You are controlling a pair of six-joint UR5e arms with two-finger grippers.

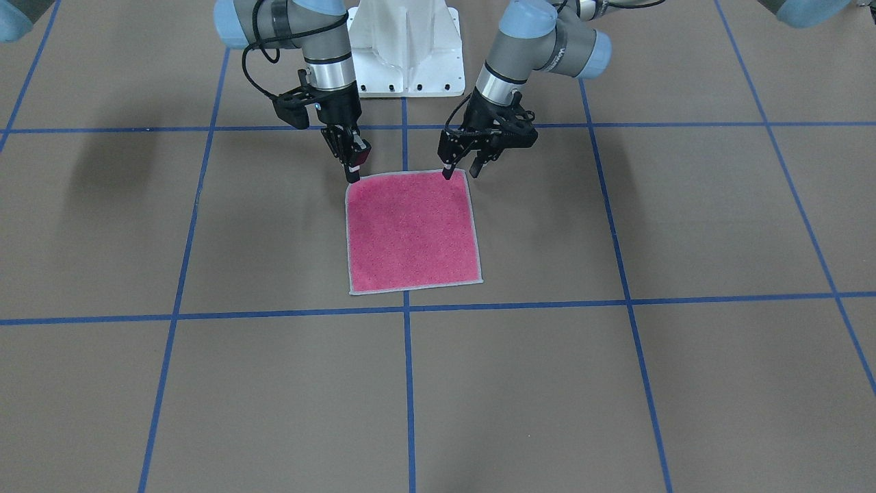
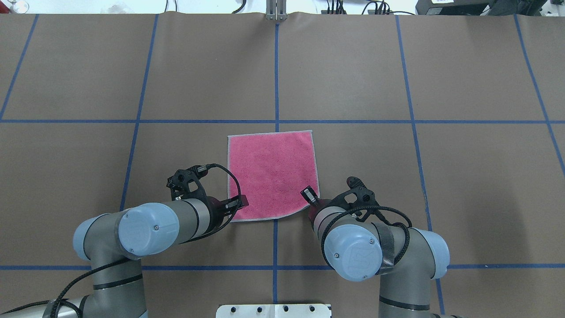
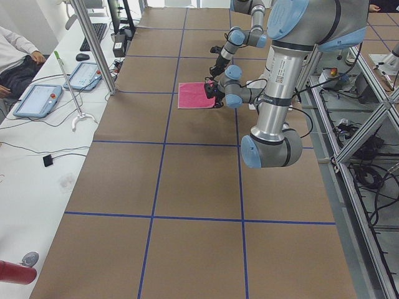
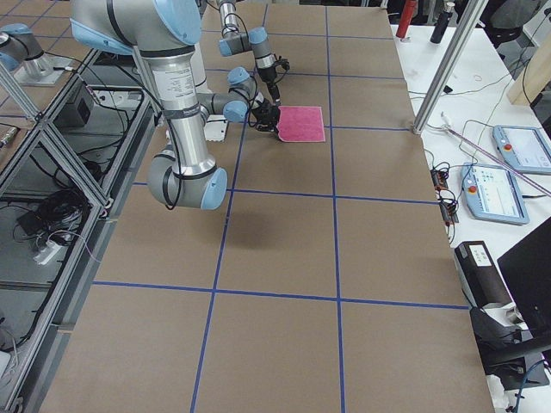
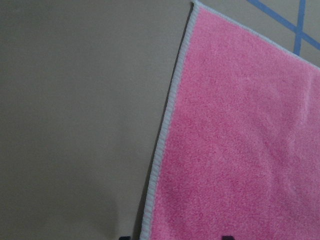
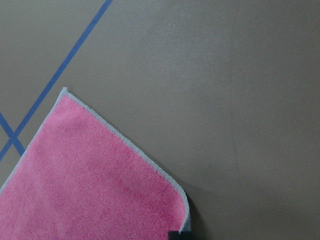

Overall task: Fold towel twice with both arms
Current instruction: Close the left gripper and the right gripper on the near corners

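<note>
The towel (image 1: pixel 410 233) lies flat, pink face up, on the brown table; it also shows in the overhead view (image 2: pixel 273 176). My left gripper (image 1: pixel 460 171) is open and low over the towel's near-left corner, one finger on the cloth and one outside the edge; in the left wrist view two dark fingertips (image 5: pixel 227 237) straddle the border. My right gripper (image 1: pixel 352 177) is at the near-right corner (image 2: pixel 304 206), which is curled up. In the right wrist view a single dark tip (image 6: pixel 173 233) meets that corner, so the gripper looks shut on it.
The white pedestal base (image 1: pixel 407 61) stands just behind both grippers. Blue tape lines (image 1: pixel 408 383) grid the brown table cover. In the side views, desks with tablets (image 3: pixel 37 99) stand beyond the table's far edge.
</note>
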